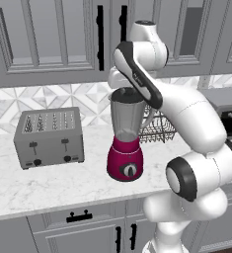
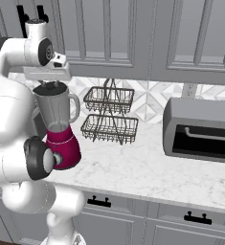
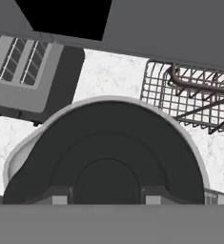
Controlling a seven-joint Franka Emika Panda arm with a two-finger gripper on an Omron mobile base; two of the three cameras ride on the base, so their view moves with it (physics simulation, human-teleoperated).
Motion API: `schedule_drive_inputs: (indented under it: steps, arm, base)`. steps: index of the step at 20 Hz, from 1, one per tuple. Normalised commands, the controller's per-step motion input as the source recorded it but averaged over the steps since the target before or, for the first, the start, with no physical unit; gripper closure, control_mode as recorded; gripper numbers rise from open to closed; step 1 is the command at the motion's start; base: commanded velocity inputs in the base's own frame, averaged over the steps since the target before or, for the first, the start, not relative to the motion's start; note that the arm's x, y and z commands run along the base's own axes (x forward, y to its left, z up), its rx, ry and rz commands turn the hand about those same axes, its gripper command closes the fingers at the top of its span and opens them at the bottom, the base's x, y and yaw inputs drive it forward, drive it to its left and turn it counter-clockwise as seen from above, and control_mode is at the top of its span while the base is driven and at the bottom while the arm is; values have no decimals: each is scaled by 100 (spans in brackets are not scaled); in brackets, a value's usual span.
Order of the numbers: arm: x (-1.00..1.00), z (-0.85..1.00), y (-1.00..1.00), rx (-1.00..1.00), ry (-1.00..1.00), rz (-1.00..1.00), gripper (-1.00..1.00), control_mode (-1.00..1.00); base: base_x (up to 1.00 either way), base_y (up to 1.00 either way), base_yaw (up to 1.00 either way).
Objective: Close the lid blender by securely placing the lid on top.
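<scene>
Gripper [image 2: 50,85] hangs straight down over the blender [image 1: 126,138], its fingers right at the jar's mouth; whether they grip the lid [image 3: 106,157] or have let go cannot be told, since the tips are cut off at the bottom of the hand view. From that view, the black lid lies directly below the gripper, ringed evenly by the jar's pale rim, so it seems centred on the mouth and either seated or just about to seat. That vertical hold suits the job: a push straight down should press the disc home without tipping the jar.

Left of the gripper, a toaster [image 1: 50,138] stands on the worktop [image 1: 53,190], well apart from the blender, with bare marble between. Right of it, a two-tier wire rack [image 2: 109,115] sits close behind the jar's handle, the nearest thing to snag on a sideways exit. Farther right is a grey oven-like box [image 2: 200,129], well clear. Cabinets [image 2: 133,38] hang close above the wrist, so room to lift is limited; pulling back toward the worktop's front edge looks freest.
</scene>
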Motion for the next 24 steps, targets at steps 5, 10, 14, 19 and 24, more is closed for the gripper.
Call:
schedule_drive_inputs:
  steps: [5,10,14,19,24]
  arm:
    - [-21,-43,0,0,-5,0,100,-100]
    - [-29,-64,0,0,-12,0,-100,-100]
    - [-2,-27,0,1,-11,0,-100,-100]
    - [-1,-2,0,0,-9,0,-100,-100]
    - [-12,20,0,0,-7,0,-100,-100]
  base:
    - [0,0,0]
    - [0,0,0]
    - [0,0,0]
    - [0,0,0]
    - [0,0,0]
